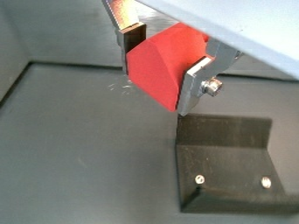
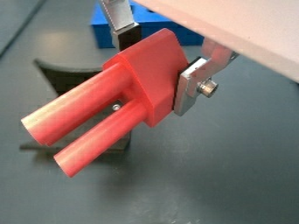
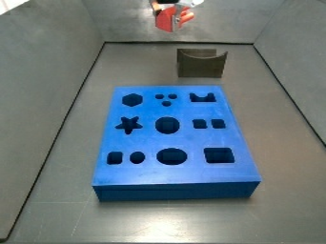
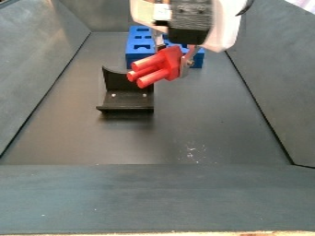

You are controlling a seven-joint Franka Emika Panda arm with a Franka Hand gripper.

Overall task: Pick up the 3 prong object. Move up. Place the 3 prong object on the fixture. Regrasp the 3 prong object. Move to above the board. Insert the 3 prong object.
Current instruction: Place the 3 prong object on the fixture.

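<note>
My gripper (image 1: 165, 63) is shut on the red-orange 3 prong object (image 1: 160, 66), held by its block end between the silver fingers (image 1: 197, 77). In a wrist view its round prongs (image 2: 82, 122) stick out past the jaws, over the fixture (image 2: 65, 79). The dark fixture (image 1: 228, 162) stands on the floor below the held piece. In a side view the gripper (image 4: 185, 41) hangs in the air above and beside the fixture (image 4: 124, 92), with the object (image 4: 157, 63) pointing toward it. The blue board (image 3: 171, 143) lies flat on the floor, apart from the gripper (image 3: 173, 14).
Grey walls (image 3: 64, 86) enclose the dark floor on the sides. The fixture (image 3: 200, 63) sits at one end of the bin beyond the board. A corner of the board (image 2: 117, 31) shows behind the fingers in a wrist view.
</note>
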